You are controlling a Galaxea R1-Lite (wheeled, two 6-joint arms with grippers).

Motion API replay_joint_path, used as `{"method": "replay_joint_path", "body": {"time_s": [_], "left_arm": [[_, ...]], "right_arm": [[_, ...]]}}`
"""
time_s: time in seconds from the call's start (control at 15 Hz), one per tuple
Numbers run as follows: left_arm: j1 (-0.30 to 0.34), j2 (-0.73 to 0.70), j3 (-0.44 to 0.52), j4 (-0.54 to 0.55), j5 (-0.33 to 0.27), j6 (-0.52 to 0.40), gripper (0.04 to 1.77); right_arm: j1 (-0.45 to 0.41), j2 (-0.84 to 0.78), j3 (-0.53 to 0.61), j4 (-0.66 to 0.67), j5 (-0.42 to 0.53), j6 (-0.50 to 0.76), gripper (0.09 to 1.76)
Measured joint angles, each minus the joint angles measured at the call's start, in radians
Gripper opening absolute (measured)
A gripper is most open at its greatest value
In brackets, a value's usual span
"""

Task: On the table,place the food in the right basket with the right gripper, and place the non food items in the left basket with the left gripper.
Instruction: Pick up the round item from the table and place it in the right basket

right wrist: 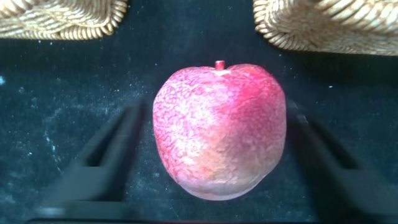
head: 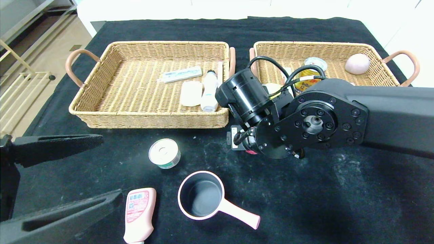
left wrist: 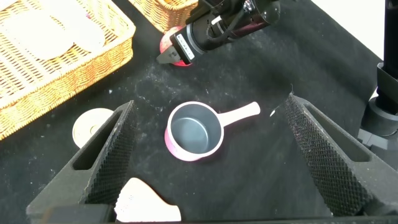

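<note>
A red apple (right wrist: 221,130) lies on the black cloth in front of the gap between the two baskets. My right gripper (right wrist: 216,115) is open, with a finger on each side of the apple and a gap at both sides. In the head view the right wrist hides most of the apple (head: 251,152). My left gripper (head: 112,167) is open and empty at the near left, pointing toward a pink saucepan (left wrist: 194,130). A tin can (head: 164,153) and a pink bottle (head: 139,213) lie near it.
The left basket (head: 101,112) holds a toothpaste box (head: 181,74), a white bottle (head: 209,90) and a white pad (head: 191,94). The right basket (head: 373,51) holds a pale pink ball (head: 357,63), a small tin and a yellow packet. The saucepan's handle (head: 240,214) points to the near right.
</note>
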Motion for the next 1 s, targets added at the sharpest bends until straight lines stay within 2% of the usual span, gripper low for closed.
{"method": "replay_joint_path", "body": {"time_s": [0.07,0.2,1.0], "left_arm": [[0.000,0.000,0.000,0.000,0.000,0.000,1.72],[0.000,0.000,0.000,0.000,0.000,0.001,1.72],[-0.013,0.000,0.001,0.005,0.002,0.001,1.72]], "right_arm": [[0.000,0.001,0.000,0.000,0.000,0.000,1.29],[-0.001,0.002,0.000,0.001,0.000,-0.001,1.18],[-0.005,0.001,0.002,0.000,0.001,0.001,1.16]]}}
